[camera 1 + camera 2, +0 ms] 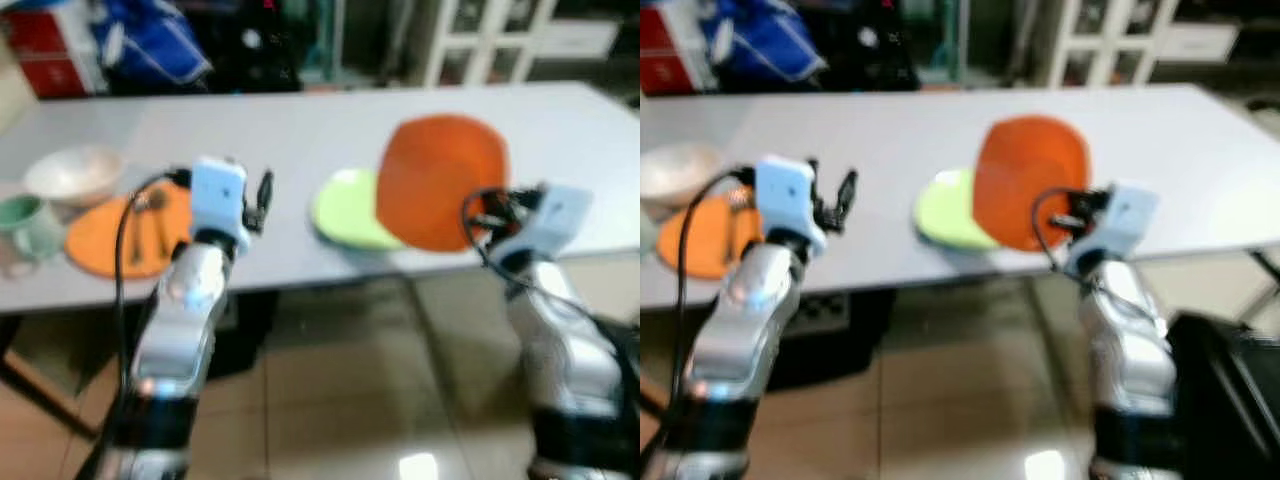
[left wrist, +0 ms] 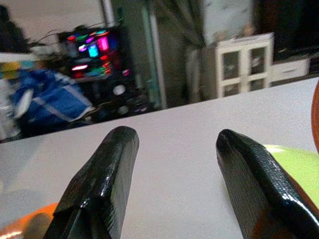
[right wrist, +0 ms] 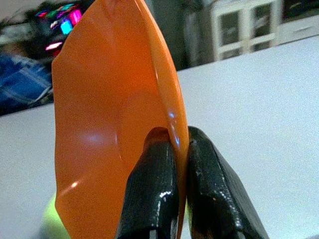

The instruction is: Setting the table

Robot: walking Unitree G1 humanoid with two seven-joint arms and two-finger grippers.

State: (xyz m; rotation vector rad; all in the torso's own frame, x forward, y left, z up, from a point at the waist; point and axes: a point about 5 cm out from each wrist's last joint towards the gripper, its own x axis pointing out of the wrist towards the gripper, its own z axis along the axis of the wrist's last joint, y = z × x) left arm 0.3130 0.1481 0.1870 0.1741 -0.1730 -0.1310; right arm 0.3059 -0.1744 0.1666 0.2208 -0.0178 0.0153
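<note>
My right gripper (image 3: 180, 149) is shut on the rim of an orange plate (image 1: 440, 180), which it holds tilted up above the white table (image 1: 300, 130). The plate's lower edge overlaps a lime-green plate (image 1: 345, 210) lying flat near the table's front edge. My left gripper (image 2: 177, 144) is open with nothing between its fingers, hovering over the table left of the green plate. A second orange plate (image 1: 105, 240) lies at the front left with a spoon (image 1: 150, 215) on it. Beside that plate stand a white bowl (image 1: 75, 172) and a green mug (image 1: 30, 225).
A red box (image 1: 45, 45) and a blue bag (image 1: 150, 40) sit behind the table at the far left. A white cabinet (image 1: 490, 35) stands behind it at the right. Tiled floor (image 1: 340, 390) lies before the table. The views are blurred.
</note>
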